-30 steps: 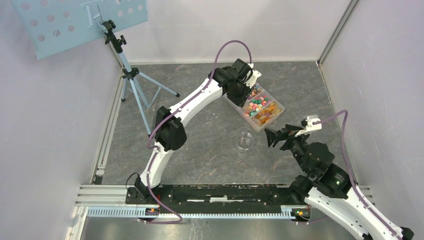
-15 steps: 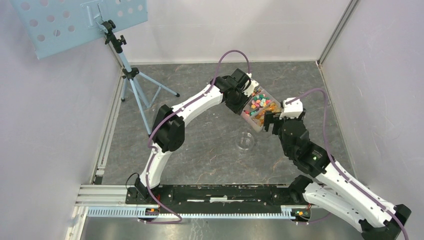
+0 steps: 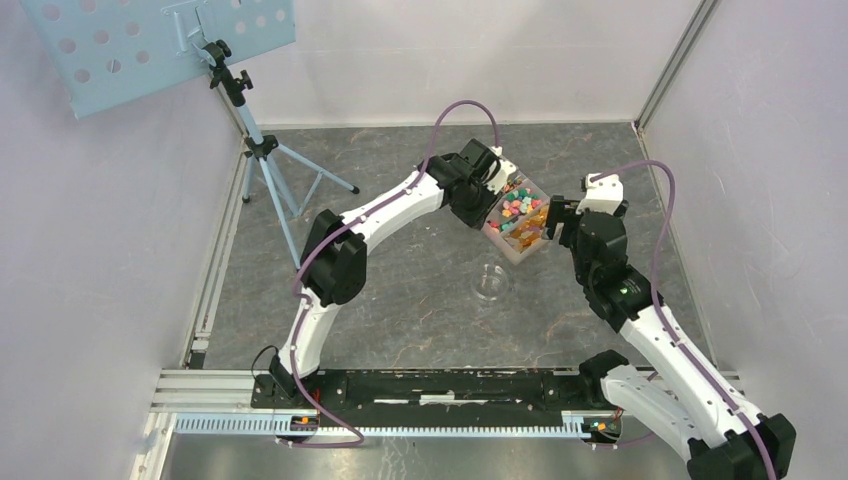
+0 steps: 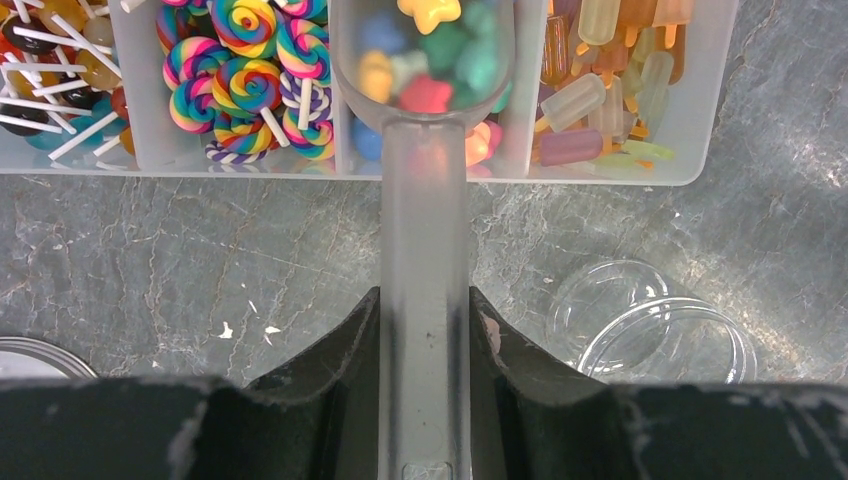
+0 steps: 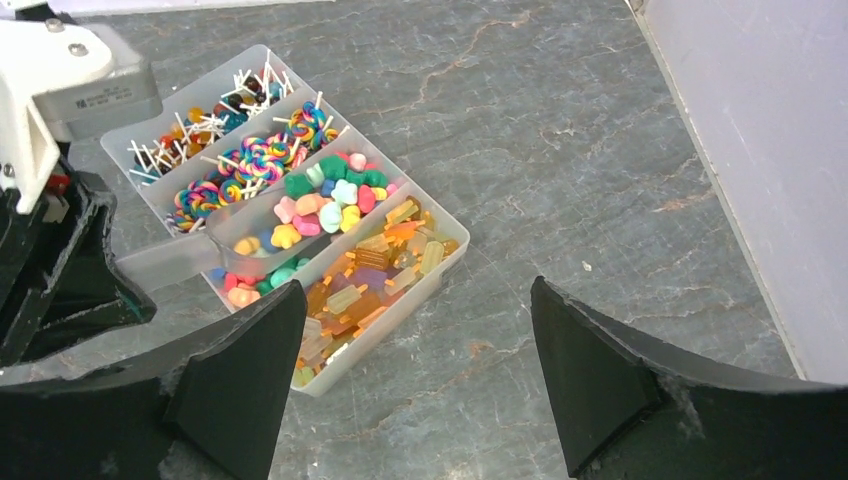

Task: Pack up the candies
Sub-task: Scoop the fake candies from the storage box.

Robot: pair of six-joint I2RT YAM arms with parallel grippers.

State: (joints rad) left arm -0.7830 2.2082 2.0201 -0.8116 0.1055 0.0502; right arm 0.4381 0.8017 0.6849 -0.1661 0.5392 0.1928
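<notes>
Your left gripper (image 4: 424, 310) clamps a scoop (image 4: 424, 200) among the candies (image 5: 330, 190), right gripper (image 5: 418, 290) agape, cup (image 4: 655, 325) seemingly empty: packing barely begun.

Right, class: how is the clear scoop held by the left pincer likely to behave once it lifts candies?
The scoop looks like rigid moulded plastic, so it probably won't flex. Its handle looks smooth, so it might slip or twist in the left pincer. Loose candies could roll out of its shallow open bowl if tipped.
</notes>
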